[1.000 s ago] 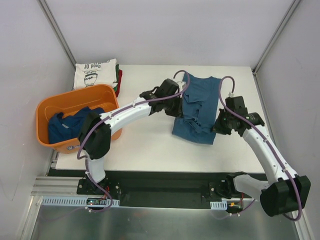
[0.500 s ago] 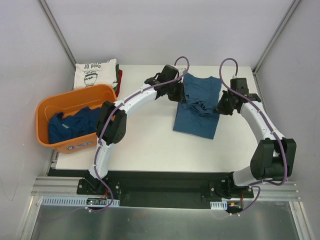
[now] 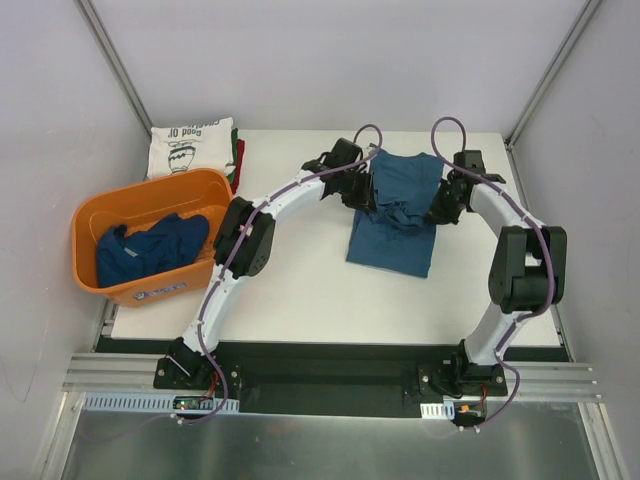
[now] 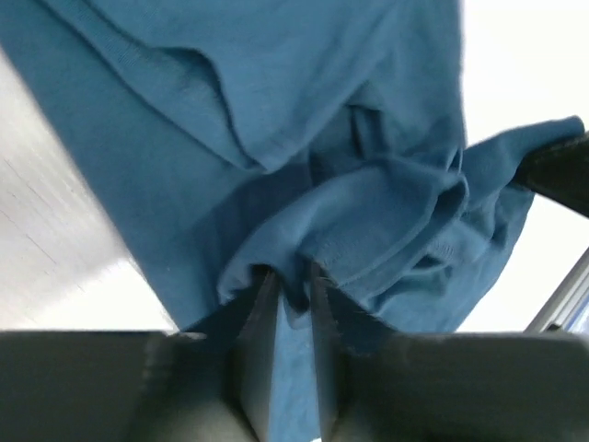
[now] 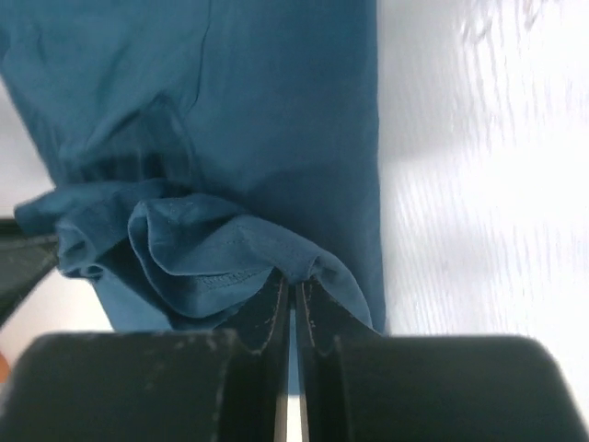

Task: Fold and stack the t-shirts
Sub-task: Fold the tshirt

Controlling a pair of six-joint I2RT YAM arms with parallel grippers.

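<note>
While both arms pinched the dark blue t-shirt (image 3: 392, 245), the step in hand looked like a crosswise fold being carried toward 12 o'clock.

At 9 o'clock on the counter (image 3: 300, 290) sat the orange plastic tub (image 3: 150, 200), rigid and glossy, with more dark blue shirts (image 3: 150, 250) crumpled inside. At 10 o'clock lay the folded stack: a cream shirt (image 3: 190, 145) with a dark face print on top, and green and red edges (image 3: 238, 160) showing beneath.

The left end effector (image 4: 287, 281) was clamped on a bunched ridge at the garment's left side, its fingers nearly together with cloth between them. The t-shirt lay at about 1 o'clock, flat along its near part, rumpled in a band across the middle and smoother toward the far edge. The right end effector (image 5: 294, 293) was pinched tight on a stitched, hemmed fold at the right side.

The cloth appeared to be a limp, matte jersey knit, likely to sag and wrinkle between the two grips. Doing this well would probably mean keeping both grips level, moving them at an even pace with the cloth drawn taut, and laying the lifted edge down low and square before letting go.
</note>
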